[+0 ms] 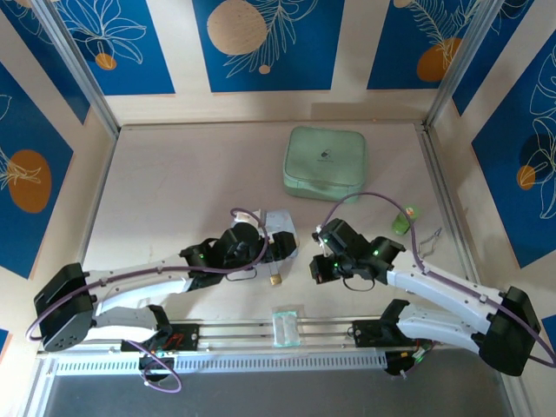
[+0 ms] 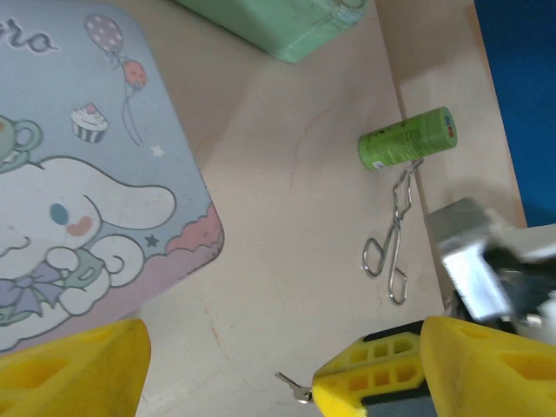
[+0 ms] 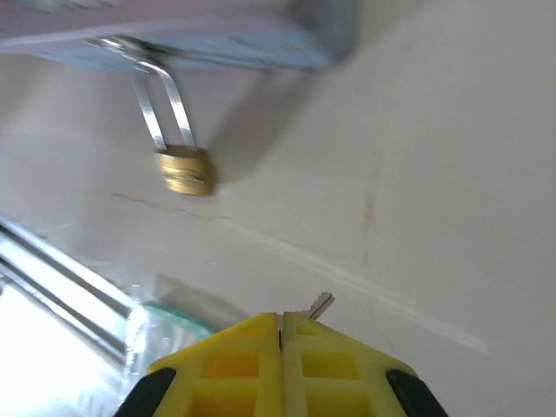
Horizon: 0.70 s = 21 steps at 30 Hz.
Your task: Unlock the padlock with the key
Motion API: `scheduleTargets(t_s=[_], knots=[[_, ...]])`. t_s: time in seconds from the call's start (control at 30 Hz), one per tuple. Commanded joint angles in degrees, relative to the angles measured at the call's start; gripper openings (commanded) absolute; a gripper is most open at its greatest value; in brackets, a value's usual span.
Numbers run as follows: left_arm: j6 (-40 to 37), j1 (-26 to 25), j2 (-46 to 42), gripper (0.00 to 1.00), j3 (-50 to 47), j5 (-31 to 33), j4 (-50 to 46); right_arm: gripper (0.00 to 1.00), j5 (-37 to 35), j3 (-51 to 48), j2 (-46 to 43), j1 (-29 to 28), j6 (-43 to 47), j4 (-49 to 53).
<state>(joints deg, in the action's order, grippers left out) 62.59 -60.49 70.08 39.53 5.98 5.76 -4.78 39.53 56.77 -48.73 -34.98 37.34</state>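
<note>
Right gripper (image 3: pixel 280 323) jaws are clamped together on the key (image 3: pixel 320 304), whose tip protrudes beyond the fingers. The padlock (image 3: pixel 184 169) hangs by its shackle from the blue tin (image 3: pixel 226 48), near the key but apart from it. Left gripper (image 2: pixel 278 347) jaws stand wide apart, just beside the tin.

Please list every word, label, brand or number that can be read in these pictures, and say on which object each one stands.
"oro": the end of a word cut off by the picture edge, on the lid of the blue cartoon tin.
Green tube: printed label, too small to read.
Pale green case: small white logo, too blurred to read.
</note>
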Motion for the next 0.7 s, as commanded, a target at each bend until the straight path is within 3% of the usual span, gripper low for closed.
scheduleTargets(t_s=[0.0, 0.1, 0.2, 0.43, 0.67], knots=[[2.43, 0.45, 1.31, 0.74, 0.34, -2.73, 2.24, 0.0, 3.58, 3.27, -1.38, -0.56, 7.73, -1.08], [4.31, 0.81, 2.0, 0.7, -0.06, -4.45, 3.18, 0.0, 2.72, 4.81, -1.32, -0.66, 8.87, -1.61], [11.13, 1.33, 1.56, 0.69, -3.05, -4.84, 7.08, 0.0, 3.0, 5.77, -0.9, -0.41, 9.62, -2.09], [32.89, 1.69, 1.56, 0.87, -13.09, -2.4, 31.52, 0.0, 4.58, 8.8, 1.53, 0.04, 10.15, -7.78], [42.02, 1.6, 1.14, 0.89, -13.96, 0.09, 37.41, 0.0, 6.88, 12.15, 5.14, -0.68, 11.46, -13.79]])
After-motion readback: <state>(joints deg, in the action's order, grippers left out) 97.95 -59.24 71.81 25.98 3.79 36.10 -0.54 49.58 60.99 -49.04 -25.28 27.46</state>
